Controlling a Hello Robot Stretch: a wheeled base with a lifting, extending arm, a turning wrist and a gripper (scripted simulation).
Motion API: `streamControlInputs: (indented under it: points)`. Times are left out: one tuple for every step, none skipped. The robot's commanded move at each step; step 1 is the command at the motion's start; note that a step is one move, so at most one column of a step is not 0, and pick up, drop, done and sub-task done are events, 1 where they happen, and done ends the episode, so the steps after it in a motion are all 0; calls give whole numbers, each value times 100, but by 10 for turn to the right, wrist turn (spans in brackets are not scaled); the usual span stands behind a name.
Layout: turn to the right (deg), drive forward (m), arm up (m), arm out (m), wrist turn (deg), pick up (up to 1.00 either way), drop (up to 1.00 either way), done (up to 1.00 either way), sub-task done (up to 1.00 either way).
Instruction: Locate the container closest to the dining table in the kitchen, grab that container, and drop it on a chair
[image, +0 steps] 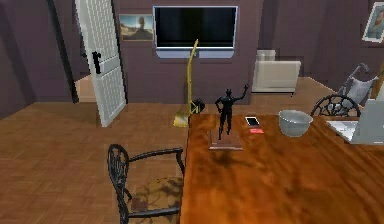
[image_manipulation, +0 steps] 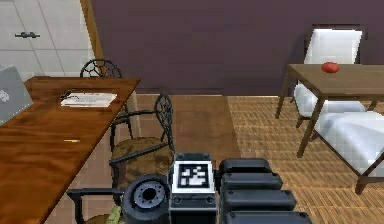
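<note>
1. You find the bowl (image: 295, 122) on the wooden table (image: 260, 180), right of centre in the forward view, between a black statue (image: 227, 115) and a laptop (image: 366, 124).
2. The pincer (image_manipulation: 140, 200) sits at the arm side view's bottom edge, left of centre, with a dark chair (image_manipulation: 145, 135) just above it in the frame.
3. You cannot tell whether it holds anything.

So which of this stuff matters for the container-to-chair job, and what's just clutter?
Job:
- grey bowl, likely the container
- dining table
- black chair beside it

Clutter:
- statue
- laptop
- TV
- red round item
</note>
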Motion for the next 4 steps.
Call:
streamControlInputs:
  points:
    - [0, 0, 0, 26, 0, 0, 0, 0, 0]
    - [0, 0, 0, 0, 390, 0, 0, 0, 0]
    - [0, 0, -44, 0, 0, 0, 0, 0, 0]
    - [0, 0, -32, 0, 0, 0, 0, 0, 0]
